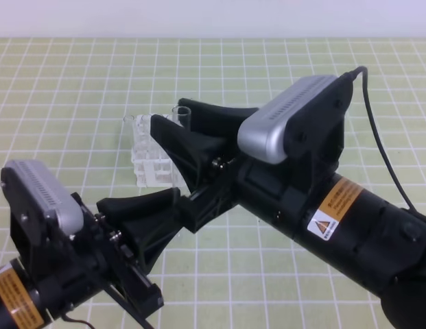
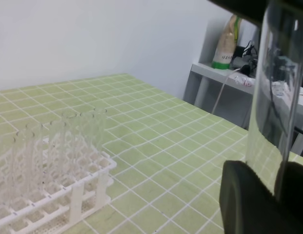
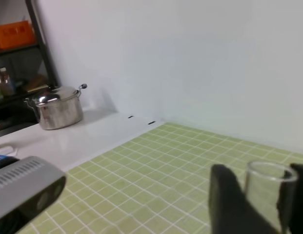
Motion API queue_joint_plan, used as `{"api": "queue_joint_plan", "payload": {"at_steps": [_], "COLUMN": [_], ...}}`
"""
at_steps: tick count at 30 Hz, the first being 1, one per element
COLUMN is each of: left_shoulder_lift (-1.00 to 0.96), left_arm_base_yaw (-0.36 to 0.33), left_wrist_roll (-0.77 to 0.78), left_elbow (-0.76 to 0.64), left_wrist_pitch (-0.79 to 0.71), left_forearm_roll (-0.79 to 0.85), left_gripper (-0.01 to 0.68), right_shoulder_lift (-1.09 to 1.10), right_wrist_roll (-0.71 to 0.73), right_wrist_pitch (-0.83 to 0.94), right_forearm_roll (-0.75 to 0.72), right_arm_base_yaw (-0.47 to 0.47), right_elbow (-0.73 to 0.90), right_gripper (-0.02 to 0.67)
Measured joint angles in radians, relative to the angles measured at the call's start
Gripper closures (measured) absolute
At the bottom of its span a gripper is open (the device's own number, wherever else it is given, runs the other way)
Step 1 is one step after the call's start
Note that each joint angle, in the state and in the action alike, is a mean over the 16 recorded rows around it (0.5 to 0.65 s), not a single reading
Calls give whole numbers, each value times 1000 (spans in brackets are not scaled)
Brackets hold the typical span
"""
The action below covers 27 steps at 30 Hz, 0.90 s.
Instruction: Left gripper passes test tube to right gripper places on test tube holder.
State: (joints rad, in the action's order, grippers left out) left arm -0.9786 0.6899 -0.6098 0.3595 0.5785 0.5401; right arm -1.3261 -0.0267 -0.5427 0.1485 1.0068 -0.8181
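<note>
**Test tube held upright between the right end effector's fingers, just in front of the rack**

The test tube (image 1: 182, 118) stands upright between the two tapered black fingers of the right end effector (image 1: 173, 120), its open rim poking up above them. In the right wrist view the clear rim sits between the two dark fingertips (image 3: 224, 192), which press close on either side, so this end effector is grasping the tube.

The test tube holder (image 1: 149, 161) is the white lattice rack on the green gridded surface (image 1: 75, 96). Seen from the high view, the tube hangs just at the rack's right end, overlapping its far corner; whether it touches the rack cannot be told. Several other clear tubes already stand in the rack's holes.

The left end effector (image 1: 173, 214) lies nearer the camera than the rack and lower than the tube's rim. Its fingers are still closed around the lower part of the tube. In the left wrist view the tube rises large at the right edge, with the rack well to the left of it.

A steel pot (image 3: 56, 107) sits on a white counter beyond the surface.
</note>
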Motion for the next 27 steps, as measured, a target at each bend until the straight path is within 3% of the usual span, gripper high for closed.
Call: {"api": "queue_joint_plan", "payload": {"at_steps": [10, 16, 27], "left_shoulder_lift": [1, 0, 2], "left_arm_base_yaw": [0, 0, -1], "left_wrist_roll": [1, 7, 19], "left_elbow": [0, 0, 0], "left_wrist_pitch": [2, -3, 2], "left_forearm_roll": [1, 14, 37], "left_gripper": [627, 587, 357], "right_shoulder_lift": [0, 0, 0], "right_wrist_roll": [-24, -26, -10], "right_wrist_pitch": [0, 2, 8], "right_forearm_roll": [-12, -12, -5], "right_arm_base_yaw": [1, 1, -1], "right_elbow": [0, 0, 0], "right_gripper": [545, 557, 557]}}
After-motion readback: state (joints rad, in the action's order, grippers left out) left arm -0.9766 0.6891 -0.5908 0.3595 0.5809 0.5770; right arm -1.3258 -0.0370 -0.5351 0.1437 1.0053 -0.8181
